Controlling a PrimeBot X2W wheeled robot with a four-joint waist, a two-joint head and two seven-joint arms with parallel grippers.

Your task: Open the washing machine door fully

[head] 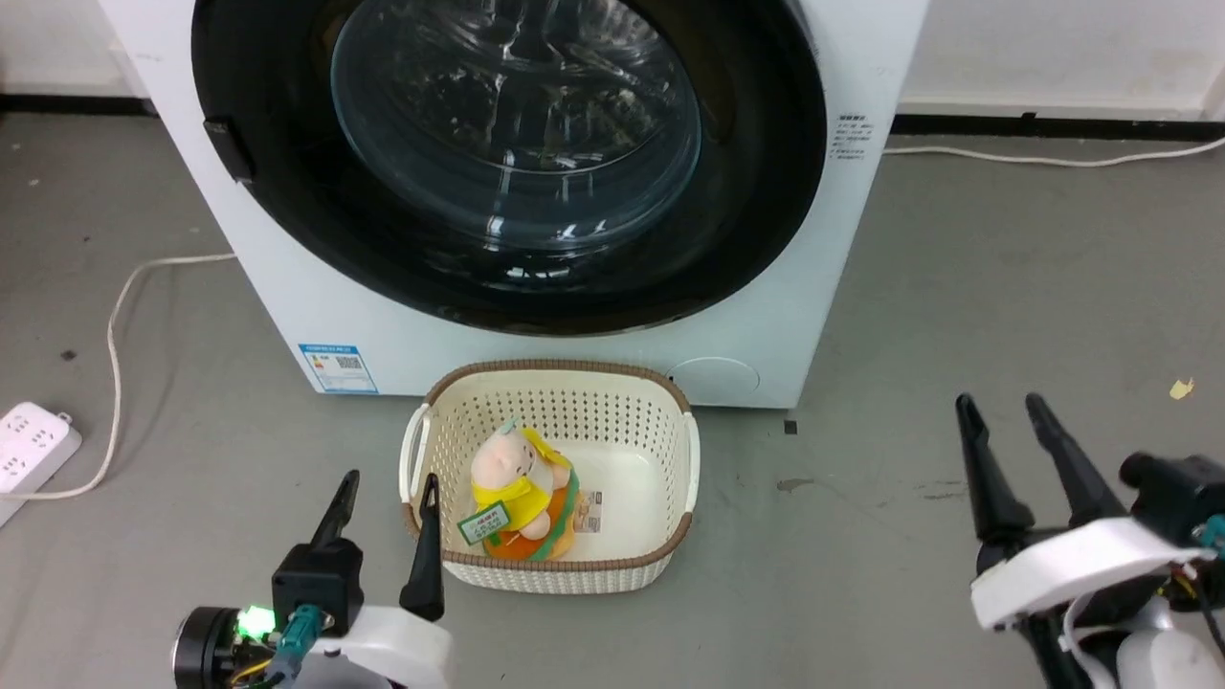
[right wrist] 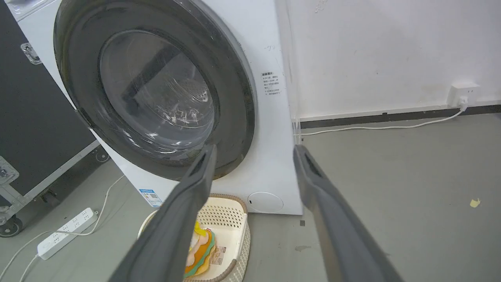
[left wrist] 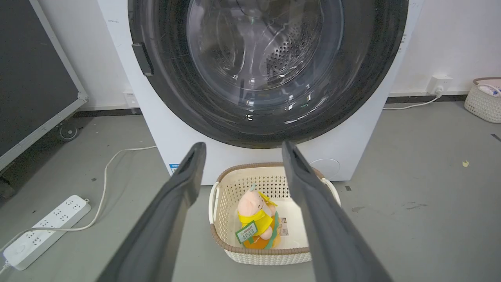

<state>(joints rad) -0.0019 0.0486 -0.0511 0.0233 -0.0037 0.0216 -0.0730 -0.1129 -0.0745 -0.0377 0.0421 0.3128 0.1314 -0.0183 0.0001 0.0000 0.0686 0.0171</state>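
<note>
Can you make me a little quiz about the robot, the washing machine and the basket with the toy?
1. True or false: the washing machine door is shut.
2. What lies in the basket in front of the washing machine? A a plush toy; B a shoe; C a bottle.
3. Fill in: the left gripper and the right gripper both stand ____, holding nothing.
Key: 1 true; 2 A; 3 open.

Dark fingers (head: 983,478) — white shells (head: 1072,565), green light (head: 254,622)
</note>
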